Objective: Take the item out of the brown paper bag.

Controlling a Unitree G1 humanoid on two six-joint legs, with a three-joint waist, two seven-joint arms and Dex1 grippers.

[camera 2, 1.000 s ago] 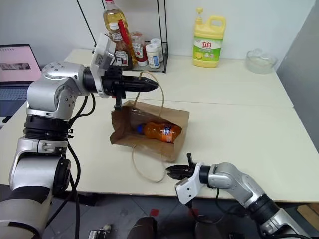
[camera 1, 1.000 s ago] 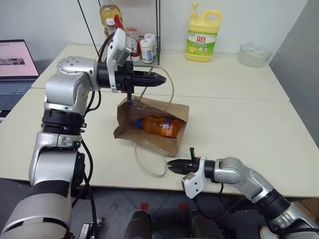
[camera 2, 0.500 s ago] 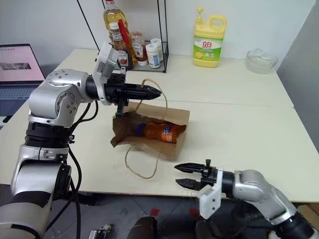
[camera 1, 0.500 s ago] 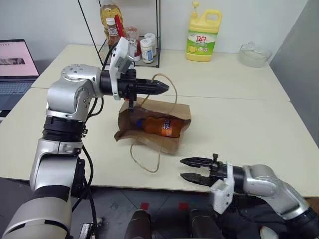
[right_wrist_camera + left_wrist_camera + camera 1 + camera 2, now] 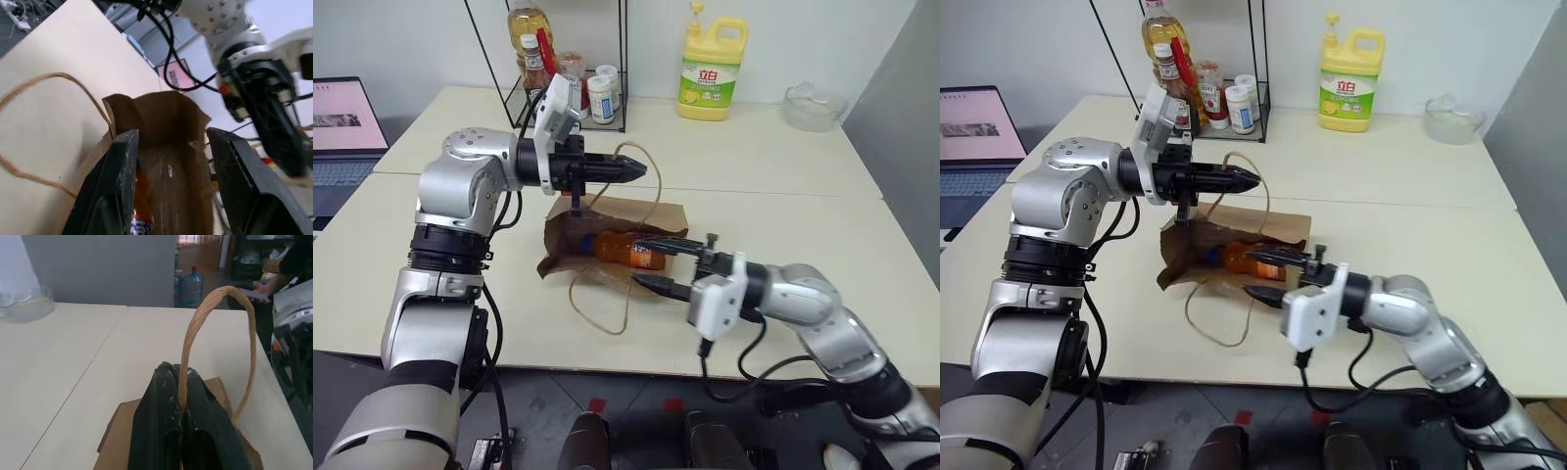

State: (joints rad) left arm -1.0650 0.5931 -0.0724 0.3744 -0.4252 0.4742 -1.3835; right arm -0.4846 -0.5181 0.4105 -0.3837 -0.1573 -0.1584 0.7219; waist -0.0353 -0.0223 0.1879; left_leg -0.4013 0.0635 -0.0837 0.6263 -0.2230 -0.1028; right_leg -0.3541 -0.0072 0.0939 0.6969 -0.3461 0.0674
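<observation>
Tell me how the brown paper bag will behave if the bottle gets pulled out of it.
The brown paper bag looks thin and creased, so it will probably crumple and drag along. The left tool pinches only one cord handle, which may restrain it a little. The orange bottle lies on its side and may roll.

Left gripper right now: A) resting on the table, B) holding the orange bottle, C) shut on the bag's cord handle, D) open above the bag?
C: the left gripper is shut on a cord handle of the brown paper bag, the loop rising from between its fingers.
</observation>
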